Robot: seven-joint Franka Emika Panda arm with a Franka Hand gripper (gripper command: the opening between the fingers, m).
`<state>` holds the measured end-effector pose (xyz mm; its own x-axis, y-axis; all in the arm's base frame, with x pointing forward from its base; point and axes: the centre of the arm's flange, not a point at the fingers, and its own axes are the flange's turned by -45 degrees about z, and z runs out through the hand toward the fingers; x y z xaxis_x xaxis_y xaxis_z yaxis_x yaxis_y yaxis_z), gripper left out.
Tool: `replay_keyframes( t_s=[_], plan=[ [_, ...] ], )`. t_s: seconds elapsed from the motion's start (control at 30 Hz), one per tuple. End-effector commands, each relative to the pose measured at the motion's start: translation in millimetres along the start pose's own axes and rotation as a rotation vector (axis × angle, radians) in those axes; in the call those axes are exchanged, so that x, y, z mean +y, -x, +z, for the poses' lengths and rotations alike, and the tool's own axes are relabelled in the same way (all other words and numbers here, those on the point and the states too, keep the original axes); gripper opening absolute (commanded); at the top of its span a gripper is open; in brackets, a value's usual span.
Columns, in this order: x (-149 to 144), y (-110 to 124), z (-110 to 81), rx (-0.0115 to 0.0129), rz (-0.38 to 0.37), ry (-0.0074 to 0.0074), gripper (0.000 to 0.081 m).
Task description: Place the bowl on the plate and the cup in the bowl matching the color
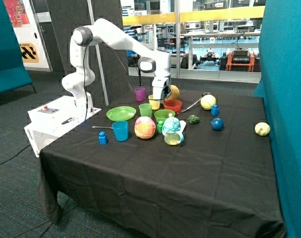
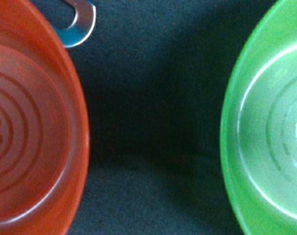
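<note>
Even indoor light in outside view; wrist view soft, out of focus, dark shadow on cloth [image 2: 153, 122] between bowls

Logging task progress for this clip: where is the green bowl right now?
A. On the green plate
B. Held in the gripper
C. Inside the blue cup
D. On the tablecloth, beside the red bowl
D: the green bowl sits on the cloth next to the red bowl, apart from the green plate, with bare cloth between the two bowls in the wrist view.
</note>
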<state>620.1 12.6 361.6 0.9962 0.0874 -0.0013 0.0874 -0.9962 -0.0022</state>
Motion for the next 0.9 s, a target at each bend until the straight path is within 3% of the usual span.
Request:
replay_keyframes(
  t_s=[0.0,0.43,0.87],
  plan=[
    [-1.1,-1.6,3.9,0.0013,0.000,0.0022,0.0771],
    [5.2,-3.1,-1.8,0.0013,0.010,0.0021,0.0803],
    [10.1,-3.9,13.4,0.0013,0.016,0.0021,0.0680]
  ],
)
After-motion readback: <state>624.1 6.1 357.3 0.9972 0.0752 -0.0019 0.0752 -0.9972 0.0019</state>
